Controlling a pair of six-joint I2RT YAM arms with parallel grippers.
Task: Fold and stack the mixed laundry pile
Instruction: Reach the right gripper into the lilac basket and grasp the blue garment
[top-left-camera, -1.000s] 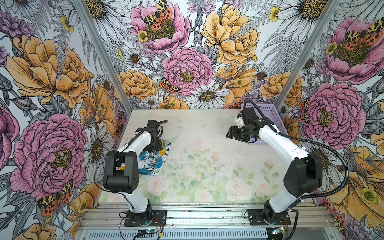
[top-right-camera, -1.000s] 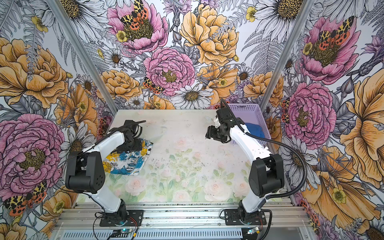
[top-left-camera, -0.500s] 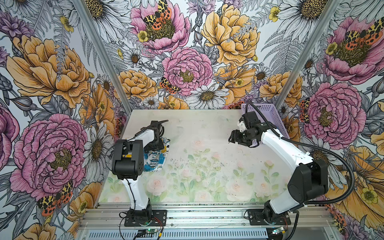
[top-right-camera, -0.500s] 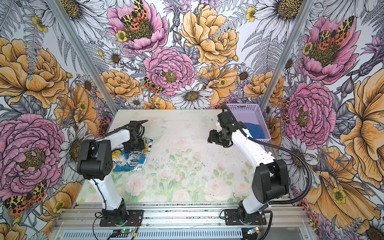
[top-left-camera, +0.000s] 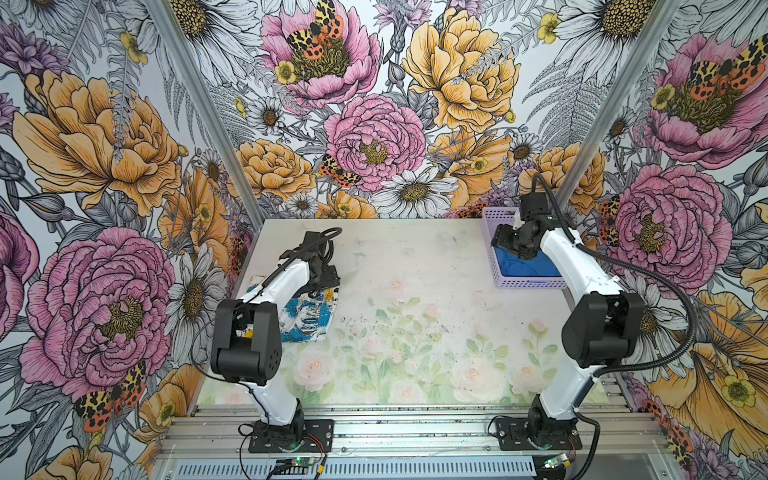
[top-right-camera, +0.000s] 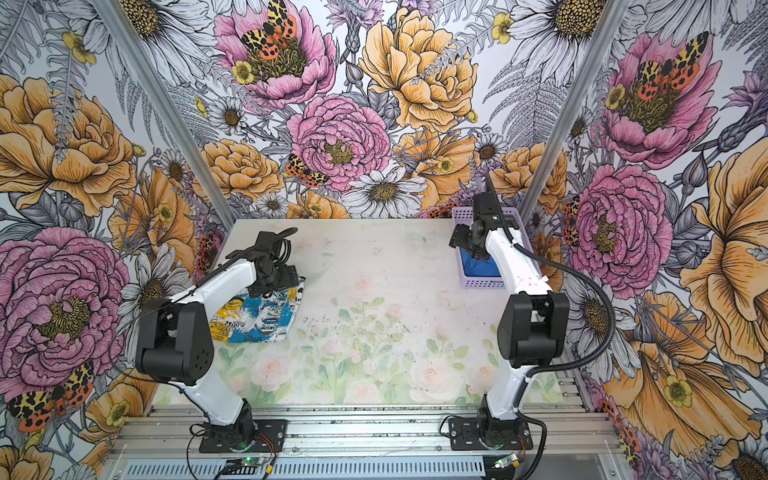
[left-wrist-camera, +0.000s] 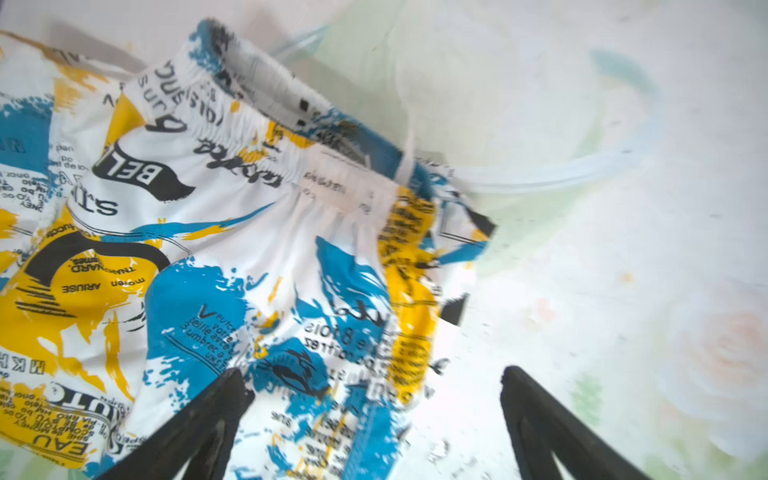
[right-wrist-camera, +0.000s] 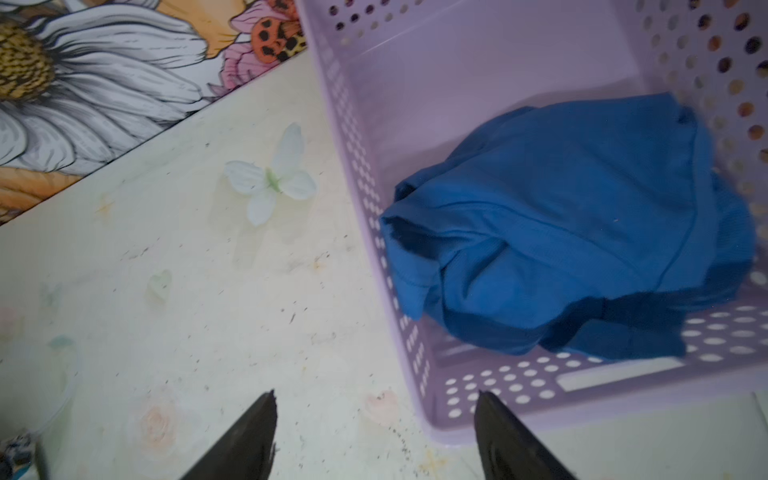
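In both top views the left arm (top-left-camera: 286, 282) covers part of the printed garment (top-left-camera: 307, 320) and the right arm (top-left-camera: 565, 257) hides one side of the blue T-shirt (top-left-camera: 519, 266) and lavender basket (top-left-camera: 528, 284), while the right wrist view cuts the basket off and the left wrist view crops the garment.

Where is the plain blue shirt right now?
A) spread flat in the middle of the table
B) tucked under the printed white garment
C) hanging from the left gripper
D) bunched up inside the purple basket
D: the blue shirt lies crumpled inside the purple basket, as the right wrist view shows.
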